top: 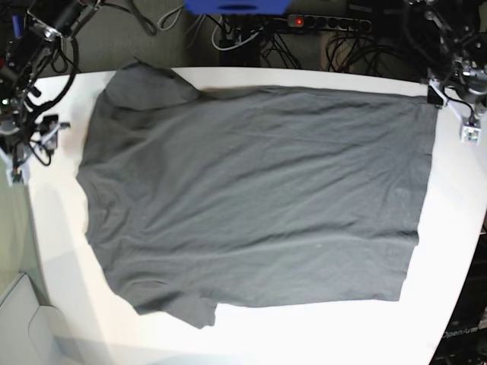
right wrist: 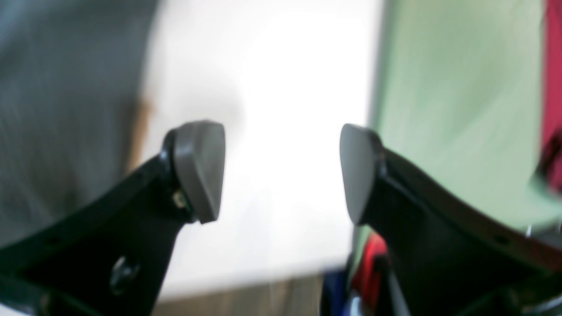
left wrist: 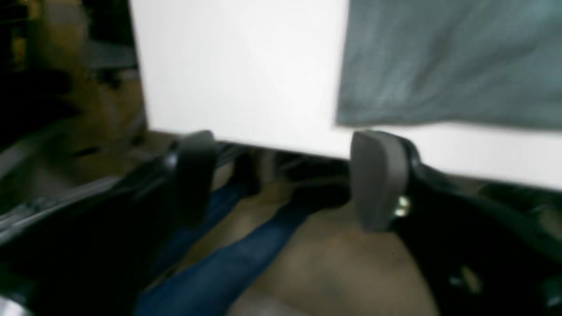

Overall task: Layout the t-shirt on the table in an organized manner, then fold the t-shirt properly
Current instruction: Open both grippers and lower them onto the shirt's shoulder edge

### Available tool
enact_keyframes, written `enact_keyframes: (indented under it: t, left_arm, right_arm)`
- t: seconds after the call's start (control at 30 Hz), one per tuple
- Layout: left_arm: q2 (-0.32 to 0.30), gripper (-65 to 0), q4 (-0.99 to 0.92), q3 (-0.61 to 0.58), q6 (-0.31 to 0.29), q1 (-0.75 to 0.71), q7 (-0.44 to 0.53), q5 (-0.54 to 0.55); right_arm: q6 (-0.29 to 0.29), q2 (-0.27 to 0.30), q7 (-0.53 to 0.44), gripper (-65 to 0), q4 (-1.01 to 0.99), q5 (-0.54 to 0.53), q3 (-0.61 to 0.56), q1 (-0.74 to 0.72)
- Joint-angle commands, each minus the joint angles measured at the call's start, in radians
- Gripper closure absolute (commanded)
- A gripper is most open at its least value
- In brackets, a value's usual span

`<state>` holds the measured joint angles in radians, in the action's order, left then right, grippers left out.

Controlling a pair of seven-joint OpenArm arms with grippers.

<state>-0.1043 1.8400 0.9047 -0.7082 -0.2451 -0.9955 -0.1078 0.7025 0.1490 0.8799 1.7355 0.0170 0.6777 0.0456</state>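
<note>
T-shirt (top: 259,198) lies spread flat across the white worktop (top: 456,228); layout looks done, folding not begun. Left gripper (left wrist: 285,175) and right gripper (right wrist: 281,171) both spread apart, empty, off the cloth. Next: pinch an edge.

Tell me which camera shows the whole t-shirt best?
The base view: the t-shirt lies spread flat across the table, every edge visible. The left wrist view catches only one blurry corner; the right wrist view shows just a grey smear.
</note>
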Motion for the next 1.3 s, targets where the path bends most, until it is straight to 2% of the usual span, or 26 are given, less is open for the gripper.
enact_keyframes:
  t: [0.0,0.1,0.17,0.27,0.43,0.53,0.73,0.87,1.13,1.27]
  left_arm:
    - [-0.019,-53.3,0.014,0.044,0.010,0.002,0.002,0.021]
    - [-0.019,-57.4,0.007,0.115,0.010,0.002,0.002,0.087]
    - [-0.018,-58.3,-0.020,0.132,0.010,0.003,0.002,0.115]
    - [-0.015,-58.2,-0.062,0.136,0.010,0.003,0.003,0.171]
    - [-0.005,-58.2,-0.142,0.159,0.010,-0.003,0.079,0.302]
    - [0.021,-58.2,-0.156,0.159,0.010,-0.001,0.119,0.282]
    - [0.059,-58.2,-0.159,0.152,0.010,0.019,0.175,0.242]
    - [0.062,-58.2,-0.184,0.112,0.010,0.014,0.183,0.240]
    - [0.053,-58.1,-0.337,0.113,0.010,0.053,0.186,0.244]
    - [0.053,-57.5,-0.352,0.109,0.010,0.054,0.251,0.239]
  right_arm:
    - [-0.004,0.027,-0.064,-41.1,0.013,-0.009,0.003,-0.013]
    - [-0.004,0.042,-0.219,-41.2,0.017,-0.009,0.003,-0.008]
    - [-0.004,0.044,-0.272,-41.2,0.021,-0.009,0.003,-0.003]
    - [-0.004,0.033,-0.275,-41.2,0.044,-0.009,0.004,0.006]
    - [-0.004,-0.045,-0.275,-45.4,0.105,-0.013,-0.003,0.110]
    - [-0.004,-0.079,-0.282,-46.2,0.123,-0.013,-0.003,0.153]
    - [-0.004,-0.102,-0.278,-46.2,0.123,-0.015,0.001,0.187]
    - [-0.004,-0.119,-0.284,-46.1,0.128,-0.012,0.001,0.216]
    - [-0.004,-0.119,-0.284,-46.1,0.128,-0.012,0.003,0.262]
    - [-0.004,-0.118,-0.281,-46.1,0.128,-0.012,0.003,0.267]
